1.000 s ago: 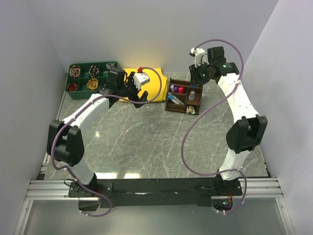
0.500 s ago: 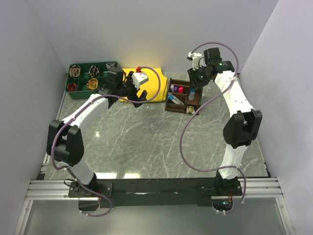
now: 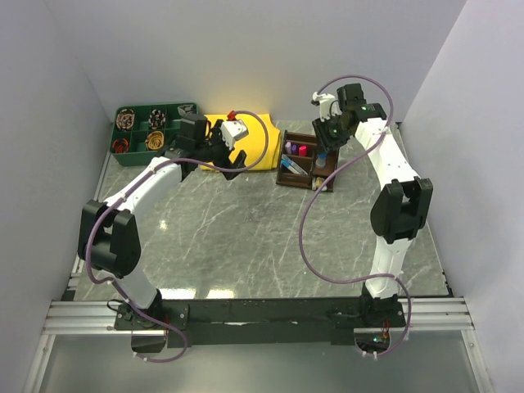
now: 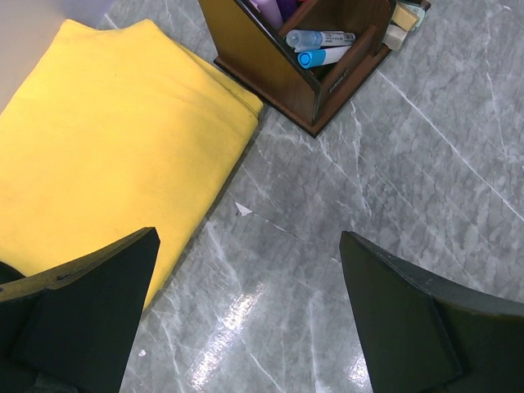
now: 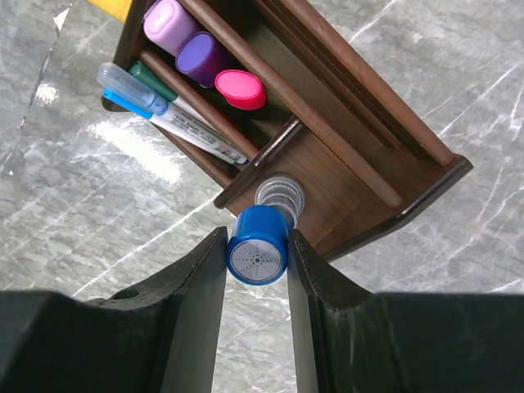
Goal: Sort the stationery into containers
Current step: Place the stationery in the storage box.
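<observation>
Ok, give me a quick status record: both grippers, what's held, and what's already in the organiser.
left gripper: open, empty, over the table beside the yellow cloth
right gripper: shut on blue-capped marker, upright over an organiser compartment
in organiser: pink-capped marker, purple-capped marker, lilac-capped marker standing; two blue pens lying
release: not yet done

Organiser [image 4: 262,61] half outside left wrist view

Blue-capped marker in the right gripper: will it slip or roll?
The blue-capped marker is short plastic, so likely stiff and light. Its round, smooth cap may slip in the right gripper. Laid on the marble tabletop, it would probably roll.
</observation>
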Controlling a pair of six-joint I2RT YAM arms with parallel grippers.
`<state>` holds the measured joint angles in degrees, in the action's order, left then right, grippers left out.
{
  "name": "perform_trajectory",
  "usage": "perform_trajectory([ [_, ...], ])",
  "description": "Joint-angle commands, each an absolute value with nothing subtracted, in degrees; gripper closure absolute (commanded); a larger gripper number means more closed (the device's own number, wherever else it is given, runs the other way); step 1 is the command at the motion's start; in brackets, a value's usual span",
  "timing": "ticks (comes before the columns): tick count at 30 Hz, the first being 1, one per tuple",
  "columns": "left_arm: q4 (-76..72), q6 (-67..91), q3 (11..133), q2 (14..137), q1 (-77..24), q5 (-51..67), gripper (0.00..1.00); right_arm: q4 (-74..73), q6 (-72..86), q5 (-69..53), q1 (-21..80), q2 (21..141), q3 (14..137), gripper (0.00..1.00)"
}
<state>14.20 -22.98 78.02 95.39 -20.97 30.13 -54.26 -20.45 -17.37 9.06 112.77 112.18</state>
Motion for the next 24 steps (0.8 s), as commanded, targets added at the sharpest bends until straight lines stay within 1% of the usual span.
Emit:
perform_trajectory([
  [1, 12.2, -22.1, 79.2, 94.9, -20.8, 30.8, 0.01, -53.6, -20.3, -17.3, 9.0, 113.2, 114.1, 1.00],
  [24, 11.5, -20.7, 79.3, 95.3, -20.4, 31.9, 0.00, -54.0, -20.8, -15.0, 9.0, 113.9, 114.2, 1.00],
])
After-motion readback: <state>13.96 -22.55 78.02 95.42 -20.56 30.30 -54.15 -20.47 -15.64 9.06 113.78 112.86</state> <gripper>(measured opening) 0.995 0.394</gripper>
